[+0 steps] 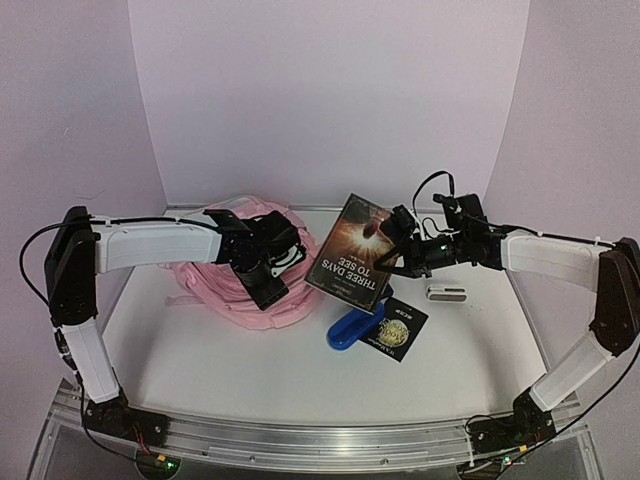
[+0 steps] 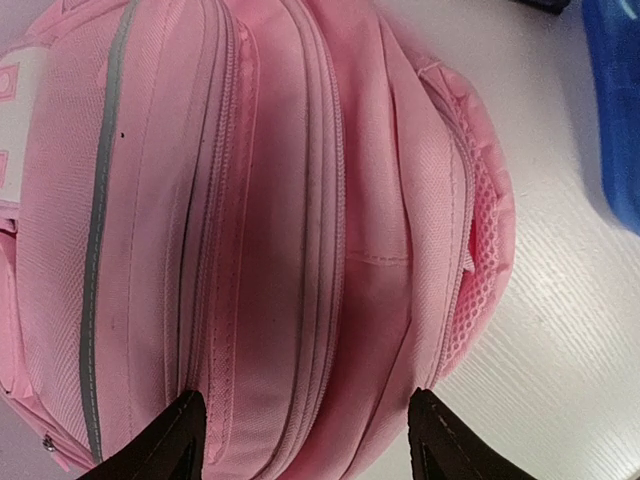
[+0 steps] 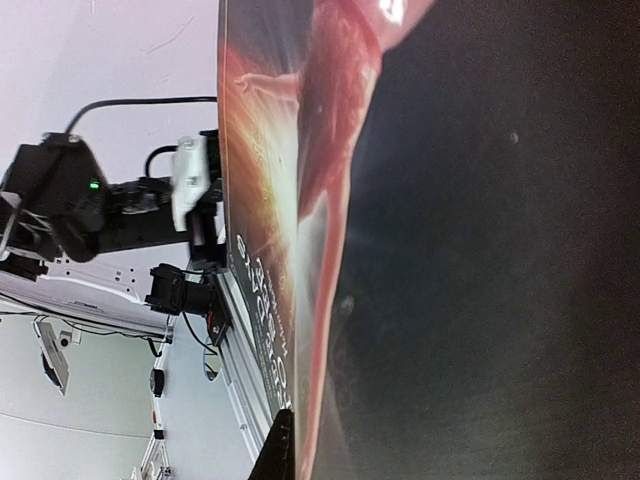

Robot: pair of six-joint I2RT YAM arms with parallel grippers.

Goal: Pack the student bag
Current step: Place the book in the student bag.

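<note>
Student bag (image 1: 215, 280) lies on the white bench (image 1: 200, 370) at the left of the middle, a soft pink heap under the left arm's wrist; in the left wrist view the student bag (image 2: 300, 200) fills nearly the whole picture, its zip lines running lengthwise side by side, a grey stripe at the left and a band of pink mesh along the right edge; bare bench (image 2: 560, 330) shows to the right of it.

Left claw (image 1: 270, 290) hangs over the bag's near right part; its two dark fingers stand wide apart, the claw (image 2: 305, 440) open with pink fabric spanning the gap between them; whether the fingertips (image 2: 185, 435) touch the fabric I cannot tell.

Right claw (image 1: 385, 230) is clamped on the right edge of a book (image 1: 350, 255), which hangs tilted above the bench just right of the bag, its dark cover with a fiery picture and white title facing the overhead camera; in the right wrist view the book (image 3: 450, 250) covers most of the frame, one finger (image 3: 278, 450) showing at the bottom edge.

Below the book a blue object (image 1: 352, 328) lies on the bench; a dark packet with a gold emblem (image 1: 400, 328) lies just beside it on the right; a small white object (image 1: 446, 293) sits further right, under the right arm; the blue object (image 2: 615, 100) also shows at the right edge of the left wrist view.
</note>
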